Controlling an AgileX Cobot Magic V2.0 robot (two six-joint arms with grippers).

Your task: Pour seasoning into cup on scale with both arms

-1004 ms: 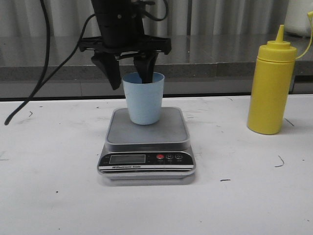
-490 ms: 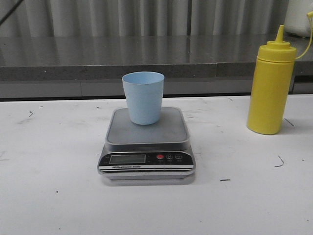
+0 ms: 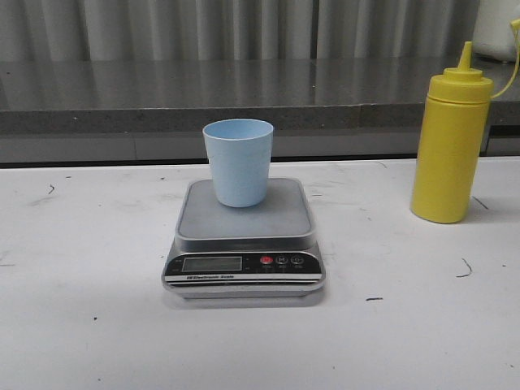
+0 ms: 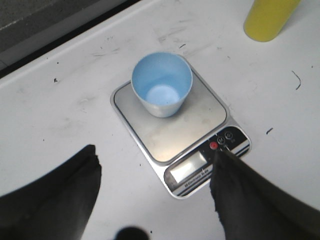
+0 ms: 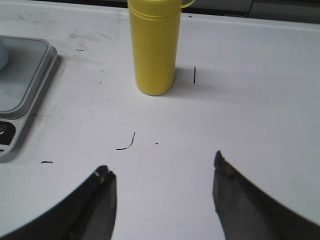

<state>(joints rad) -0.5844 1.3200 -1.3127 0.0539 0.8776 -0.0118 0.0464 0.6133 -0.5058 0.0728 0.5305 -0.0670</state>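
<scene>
Two grippers showed only in their own wrist views, both with fingers spread wide and nothing between them. Left gripper [image 4: 155, 180] hung above the scale [image 3: 244, 236], apart from it. Pale blue cup [image 3: 238, 162] stood upright on the scale's steel platform, toward its back edge. Right gripper [image 5: 162, 185] hovered over bare white table [image 3: 81, 325]. Yellow seasoning bottle [image 3: 451, 138] stood upright on the table, well right of the scale, ahead of the right gripper.

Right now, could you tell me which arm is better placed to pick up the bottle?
Probably the right. Its open gripper faces the bottle directly across bare table. The left gripper hangs over the scale and cup.
</scene>
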